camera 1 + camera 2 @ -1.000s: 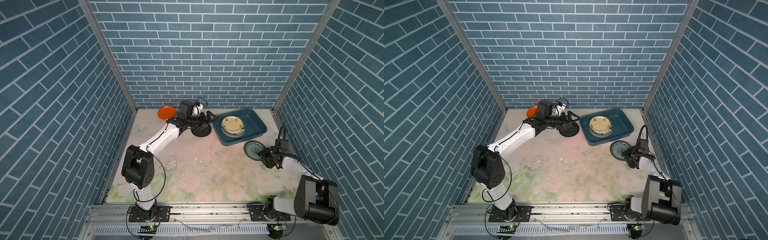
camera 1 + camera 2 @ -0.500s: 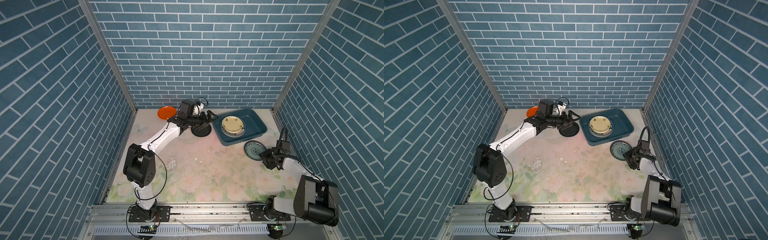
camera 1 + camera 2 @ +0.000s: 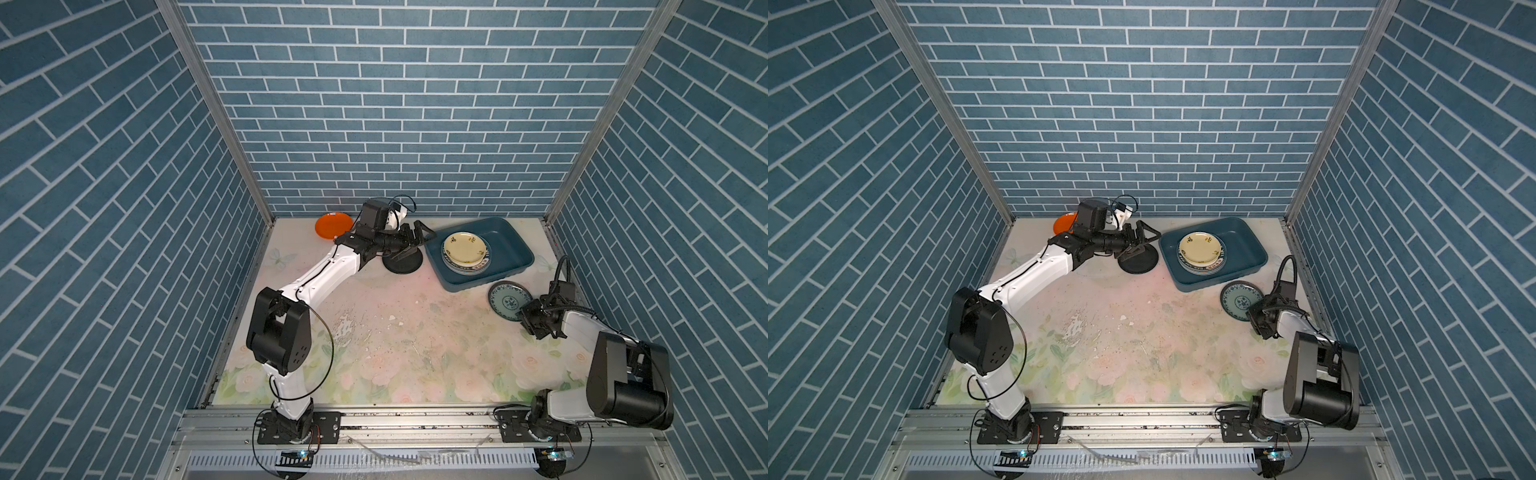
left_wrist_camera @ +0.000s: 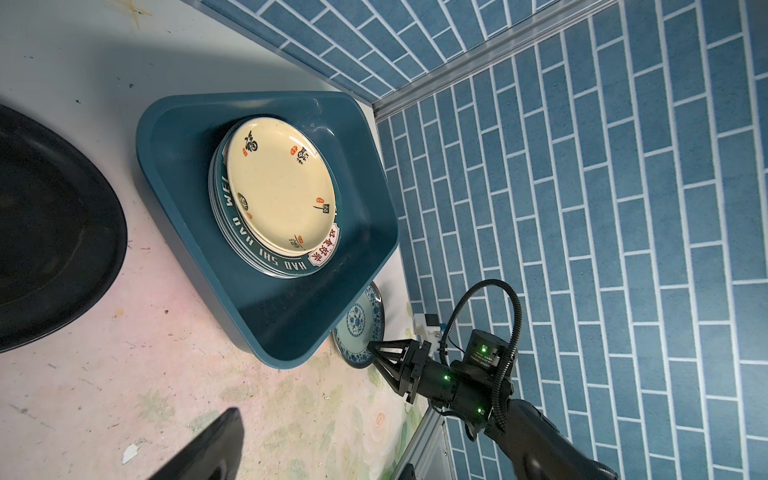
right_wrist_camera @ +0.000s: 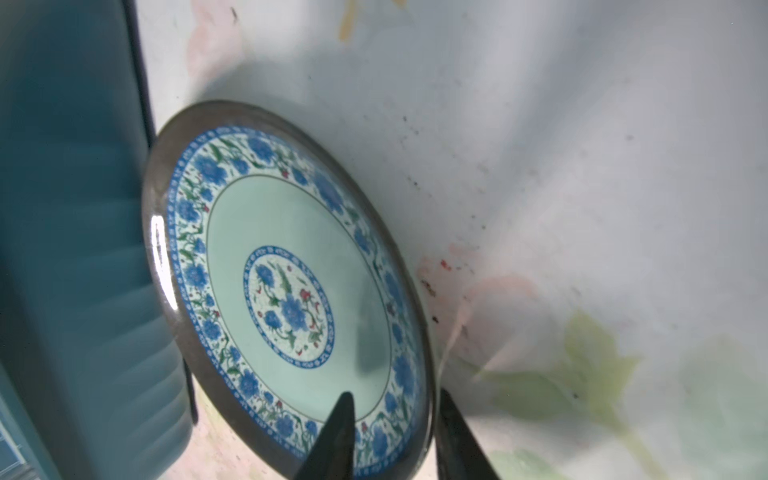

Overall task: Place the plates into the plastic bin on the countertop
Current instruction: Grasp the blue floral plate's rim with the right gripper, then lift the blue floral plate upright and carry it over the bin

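The dark teal plastic bin (image 3: 515, 249) (image 3: 1246, 245) (image 4: 174, 137) stands at the back right of the flowered countertop (image 3: 395, 332). It holds a stack of plates, a pale yellow one (image 3: 464, 248) (image 4: 278, 187) on top. In front of the bin lies a patterned teal plate (image 3: 510, 300) (image 5: 291, 291). My right gripper (image 3: 524, 309) (image 5: 395, 397) is closing on its near rim, one finger over it and one outside. My left gripper (image 3: 417, 245) (image 3: 1148, 241) hangs open and empty over a black plate (image 3: 403, 264) (image 4: 50, 232) left of the bin. An orange plate (image 3: 332, 225) lies at the back left.
Blue brick walls close the workspace at the back and both sides, with metal corner posts. The countertop is scuffed in its middle (image 3: 349, 328). The right arm's base (image 3: 514, 426) stands at the front right, the left arm's elbow (image 3: 278, 328) at the front left.
My right gripper's jaws have narrowed around the rim of the patterned teal plate. The left arm and its open gripper have stayed where they were.
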`<act>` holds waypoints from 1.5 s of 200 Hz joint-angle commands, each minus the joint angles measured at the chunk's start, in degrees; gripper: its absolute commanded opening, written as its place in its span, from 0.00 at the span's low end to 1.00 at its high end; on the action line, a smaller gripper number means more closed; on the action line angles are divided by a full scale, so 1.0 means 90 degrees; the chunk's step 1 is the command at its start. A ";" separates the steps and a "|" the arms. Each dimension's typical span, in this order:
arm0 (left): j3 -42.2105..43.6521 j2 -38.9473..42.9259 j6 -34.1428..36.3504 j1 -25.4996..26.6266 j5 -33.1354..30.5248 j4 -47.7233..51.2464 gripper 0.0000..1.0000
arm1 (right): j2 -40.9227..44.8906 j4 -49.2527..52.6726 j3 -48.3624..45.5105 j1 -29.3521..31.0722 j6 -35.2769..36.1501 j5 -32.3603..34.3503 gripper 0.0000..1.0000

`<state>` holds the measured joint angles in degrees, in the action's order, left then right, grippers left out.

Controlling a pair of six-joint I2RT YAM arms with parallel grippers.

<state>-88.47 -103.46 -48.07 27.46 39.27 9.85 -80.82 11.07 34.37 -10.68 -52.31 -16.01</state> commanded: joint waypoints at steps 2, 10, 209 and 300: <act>0.0054 0.0234 0.0129 0.0005 -0.0081 0.0114 1.00 | -0.0096 0.0050 0.0142 -0.0025 -0.0143 0.0085 0.26; 0.0054 0.0219 0.0126 0.0006 -0.0077 0.0107 1.00 | -0.0088 0.0091 0.0176 -0.0030 -0.0137 0.0108 0.23; -0.1102 -0.0773 0.0055 0.0006 0.0479 0.0226 1.00 | 0.2746 0.2664 0.1393 -0.0044 0.0169 0.0929 0.08; -0.0941 -0.0562 0.0162 -0.0003 0.0402 0.0196 1.00 | 0.1695 0.1496 0.2185 0.0123 0.0496 -0.0161 0.07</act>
<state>-97.49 -110.59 -47.94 27.46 43.13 11.86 -61.93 29.63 50.19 -10.66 -50.24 -14.17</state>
